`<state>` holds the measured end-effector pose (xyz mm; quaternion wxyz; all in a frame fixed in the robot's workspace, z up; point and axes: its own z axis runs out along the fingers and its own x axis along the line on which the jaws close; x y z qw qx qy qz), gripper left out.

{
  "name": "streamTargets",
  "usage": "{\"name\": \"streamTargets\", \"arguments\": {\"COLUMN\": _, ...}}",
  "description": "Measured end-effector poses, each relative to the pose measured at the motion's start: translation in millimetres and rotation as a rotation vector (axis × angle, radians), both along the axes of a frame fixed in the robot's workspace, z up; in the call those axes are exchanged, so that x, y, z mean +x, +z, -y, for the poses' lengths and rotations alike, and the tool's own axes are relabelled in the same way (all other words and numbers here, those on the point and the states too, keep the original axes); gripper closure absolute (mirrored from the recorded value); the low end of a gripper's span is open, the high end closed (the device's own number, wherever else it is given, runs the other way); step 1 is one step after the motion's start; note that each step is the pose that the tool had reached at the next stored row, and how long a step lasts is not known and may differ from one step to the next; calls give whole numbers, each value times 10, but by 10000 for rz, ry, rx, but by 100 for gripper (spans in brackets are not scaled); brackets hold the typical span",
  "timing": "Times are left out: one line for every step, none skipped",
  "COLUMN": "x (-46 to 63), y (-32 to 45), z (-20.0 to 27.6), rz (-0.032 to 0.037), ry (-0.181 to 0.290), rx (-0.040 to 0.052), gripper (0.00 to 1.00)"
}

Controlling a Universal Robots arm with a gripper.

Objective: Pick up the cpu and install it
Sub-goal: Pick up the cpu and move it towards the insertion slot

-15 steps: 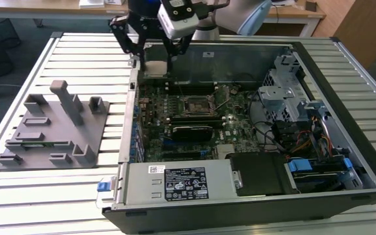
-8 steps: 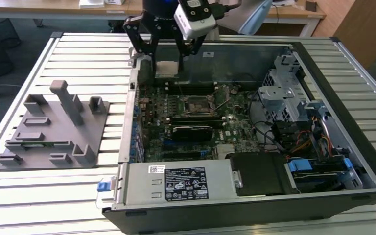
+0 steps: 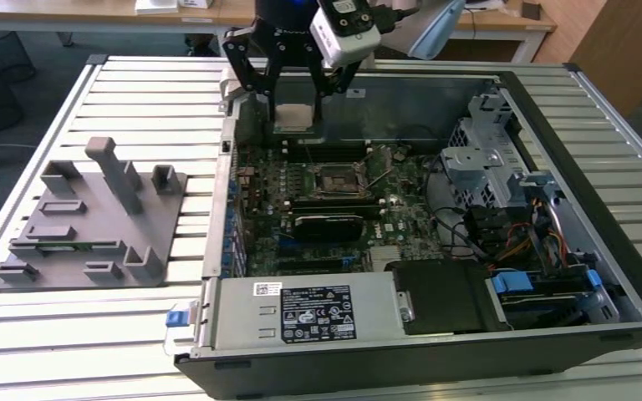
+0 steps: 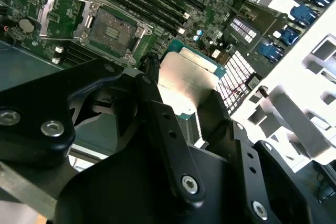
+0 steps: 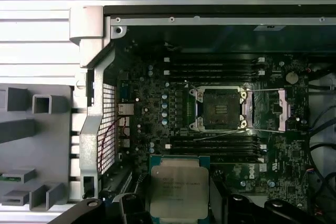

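**Cpu (image 3: 295, 119) clamped in the gripper (image 3: 294, 111), above the open case (image 3: 622, 251), not yet over the socket (image 3: 333, 178).**
Exterior view: gripper at upper centre of frame, socket near frame centre, grey fixture (image 3: 93, 213) on the exterior view's left. Second wrist view: fingers (image 4: 152, 77) pinch two opposite edges of the cpu (image 4: 186, 80), probably to keep the contact side untouched. First wrist view: cpu (image 5: 180, 187) flat, metal side up. Socket (image 5: 219, 109) well apart, cover plate (image 5: 275, 109) flipped open to receive it.

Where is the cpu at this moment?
In the exterior view, the cpu is clamped in the gripper above the open computer case, to the exterior view's left of the empty socket.
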<state>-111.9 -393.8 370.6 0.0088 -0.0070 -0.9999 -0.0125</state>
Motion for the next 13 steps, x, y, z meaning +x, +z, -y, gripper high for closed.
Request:
{"name": "streamTargets", "arguments": {"x": 0, "y": 0, "z": 0, "rz": 0, "ry": -1, "rx": 0, "gripper": 46}}
{"name": "streamTargets", "arguments": {"x": 1, "y": 0, "z": 0, "rz": 0, "ry": 0, "rx": -1, "gripper": 46}}
{"name": "streamTargets", "arguments": {"x": 5, "y": 0, "z": 0, "rz": 0, "ry": 2, "rx": -1, "gripper": 46}}
{"name": "streamTargets", "arguments": {"x": 12, "y": 1, "z": 0, "rz": -1, "ry": 3, "rx": -2, "gripper": 46}}
{"name": "streamTargets", "arguments": {"x": 24, "y": 0, "z": -1, "rz": -1, "ry": 1, "rx": 0, "gripper": 46}}
{"name": "streamTargets", "arguments": {"x": 52, "y": 0, "z": -1, "rz": 1, "ry": 2, "rx": 1, "gripper": 46}}
{"name": "streamTargets", "arguments": {"x": 100, "y": 0, "z": 0, "rz": -1, "ry": 2, "rx": -2, "gripper": 46}}
{"name": "streamTargets", "arguments": {"x": 145, "y": -1, "z": 0, "rz": 0, "ry": -1, "rx": -1, "gripper": 46}}
{"name": "streamTargets", "arguments": {"x": 190, "y": -2, "z": -1, "rz": 0, "ry": 1, "rx": -1, "gripper": 46}}
{"name": "streamTargets", "arguments": {"x": 232, "y": -5, "z": -6, "rz": 0, "ry": 2, "rx": 0, "gripper": 46}}
{"name": "streamTargets", "arguments": {"x": 269, "y": -8, "z": -21, "rz": 0, "ry": 2, "rx": 0, "gripper": 46}}
{"name": "streamTargets", "arguments": {"x": 303, "y": -12, "z": -42, "rz": -1, "ry": 1, "rx": 0, "gripper": 46}}
{"name": "streamTargets", "arguments": {"x": 333, "y": -16, "z": -68, "rz": -1, "ry": 1, "rx": -2, "gripper": 46}}
